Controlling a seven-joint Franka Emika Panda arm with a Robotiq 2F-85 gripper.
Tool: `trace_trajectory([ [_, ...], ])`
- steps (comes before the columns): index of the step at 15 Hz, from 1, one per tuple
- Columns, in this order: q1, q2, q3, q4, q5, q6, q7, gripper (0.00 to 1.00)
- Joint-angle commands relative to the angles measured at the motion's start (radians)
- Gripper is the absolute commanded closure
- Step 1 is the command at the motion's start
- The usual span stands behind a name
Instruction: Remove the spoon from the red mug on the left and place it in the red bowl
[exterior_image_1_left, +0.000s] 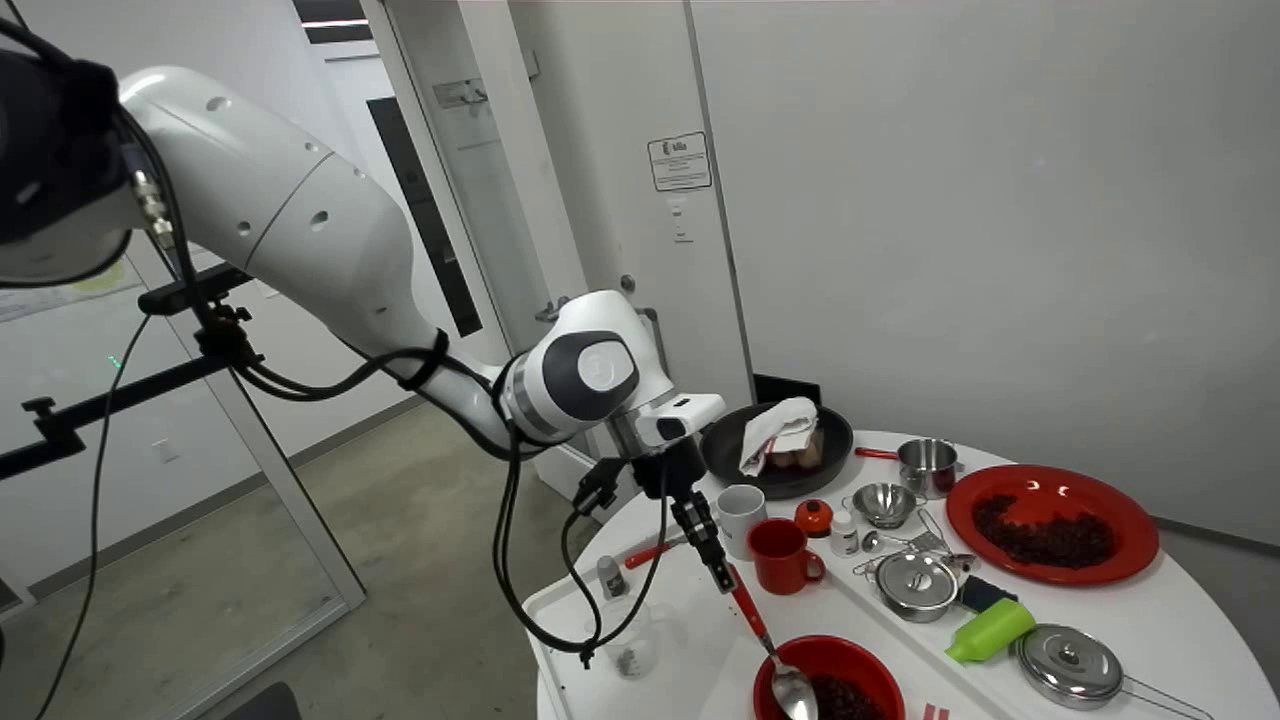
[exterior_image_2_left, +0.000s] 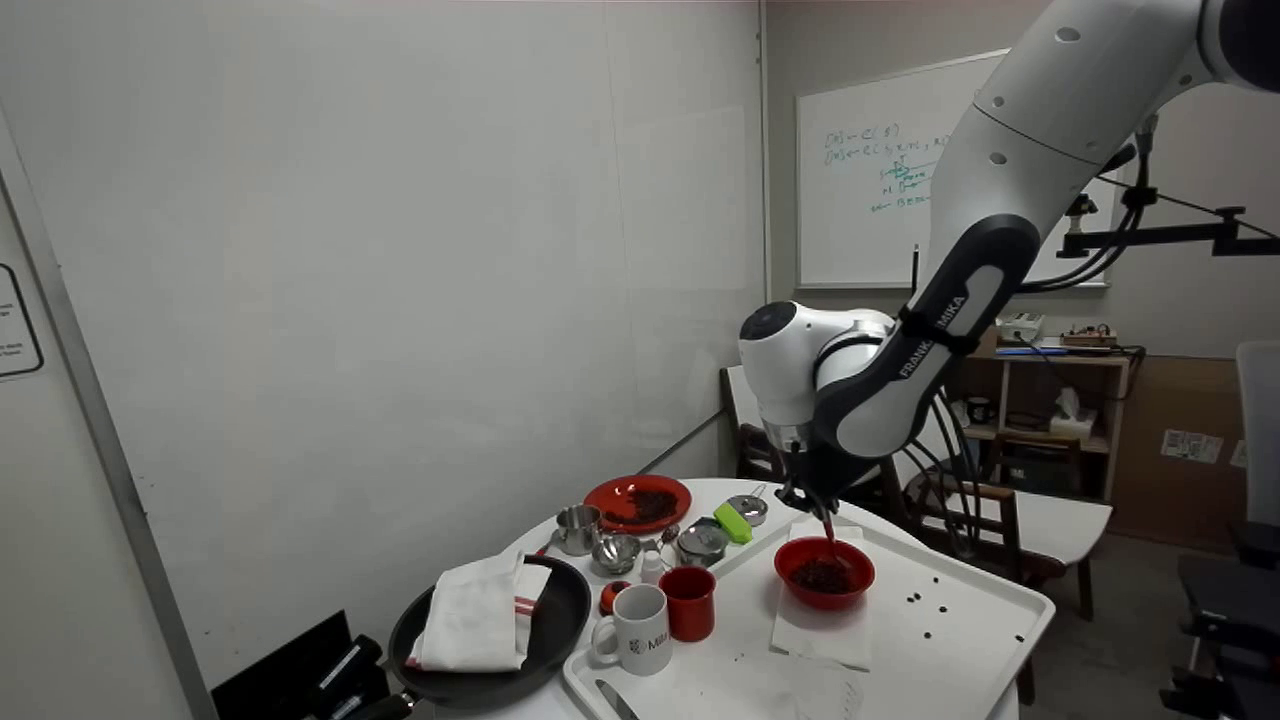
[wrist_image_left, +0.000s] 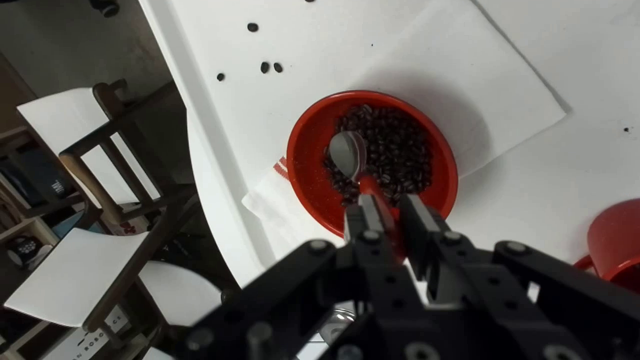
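The spoon (exterior_image_1_left: 796, 692) has a metal head and a red handle. It also shows in the wrist view (wrist_image_left: 347, 154) and thinly in an exterior view (exterior_image_2_left: 830, 532). My gripper (wrist_image_left: 386, 202) is shut on the upper handle, one finger on each side. The gripper sits above the red bowl's edge in both exterior views (exterior_image_1_left: 724, 582) (exterior_image_2_left: 815, 508). The spoon is tilted, its head inside the red bowl (wrist_image_left: 304, 167) over dark beans; I cannot tell if it touches them. The bowl (exterior_image_2_left: 828, 602) stands on a cloth. The red mug (exterior_image_1_left: 783, 557) stands upright beside it, also at the wrist view's right edge (wrist_image_left: 614, 239).
A white mug (exterior_image_2_left: 637, 632) stands beside the red mug. A dark pan (exterior_image_1_left: 780, 482), a shallow red dish (exterior_image_1_left: 1130, 515), steel pots (exterior_image_1_left: 917, 585) and a green object (exterior_image_1_left: 990, 632) stand around the white tray (exterior_image_2_left: 940, 650). A cloth (wrist_image_left: 480, 95) and loose beans lie on the tray.
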Motion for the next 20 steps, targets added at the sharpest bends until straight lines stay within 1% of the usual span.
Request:
trace_trajectory([
  [1, -0.014, -0.001, 0.014, 0.004, -0.015, -0.006, 0.006, 0.84],
  [5, -0.014, -0.001, 0.014, 0.004, -0.017, -0.007, 0.006, 0.84],
  [6, -0.014, -0.001, 0.014, 0.004, -0.017, -0.007, 0.006, 0.90],
  [8, -0.024, 0.011, 0.031, 0.022, -0.011, 0.001, -0.012, 0.90],
  [12, -0.032, 0.025, 0.029, 0.039, -0.030, 0.047, -0.038, 0.90],
  [16, -0.060, 0.054, 0.033, 0.071, -0.021, 0.090, -0.113, 0.90],
  [20, -0.106, 0.108, 0.050, 0.130, 0.023, 0.085, -0.208, 0.90],
])
